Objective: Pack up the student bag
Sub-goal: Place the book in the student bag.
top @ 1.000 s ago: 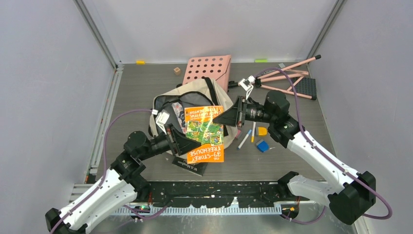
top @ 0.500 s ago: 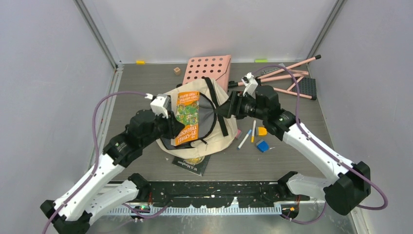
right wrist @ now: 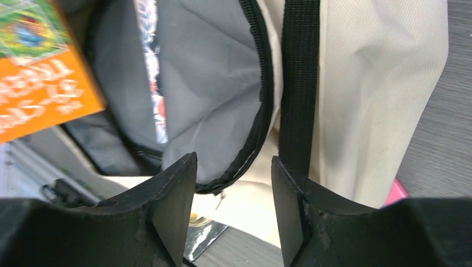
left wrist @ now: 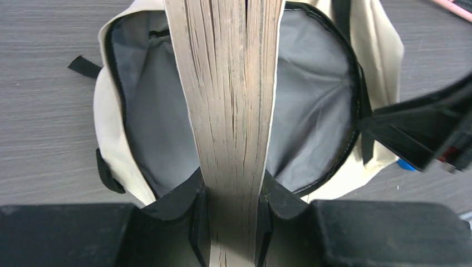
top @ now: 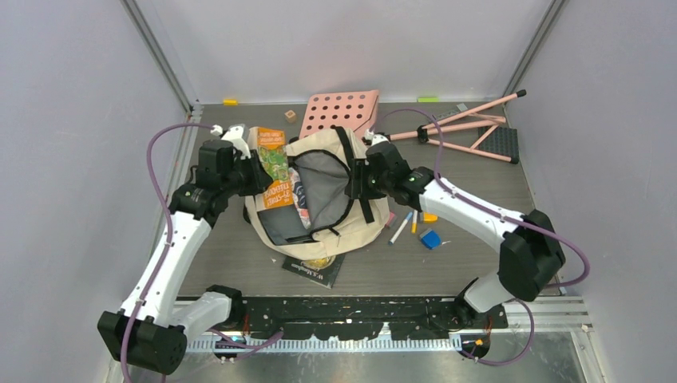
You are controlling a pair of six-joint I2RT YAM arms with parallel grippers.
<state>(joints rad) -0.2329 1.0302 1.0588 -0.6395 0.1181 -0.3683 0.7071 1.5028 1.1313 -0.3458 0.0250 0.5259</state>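
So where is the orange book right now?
Top view, left of centre: the book stands on edge in the left gripper, over the left rim of the open backpack.

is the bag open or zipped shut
Open: the bag gapes, grey lining showing; the left gripper holds a book at its mouth.

The student bag point(top: 357, 231) has its mouth gaping wide, so the middle and right of the grey lining is free room for anything coming straight down. Left side is blocked though: the orange book point(top: 275, 171), clamped in the left gripper point(left wrist: 231, 217), leans over that rim, with another book point(top: 302, 203) inside right beside it. The right gripper point(right wrist: 234, 189) crowds the right rim, jaws apart around the zipper edge, next to a black strap point(right wrist: 298, 83). The pink board point(top: 339, 112) sits close behind, and pens point(top: 401, 226) litter the table to the right.
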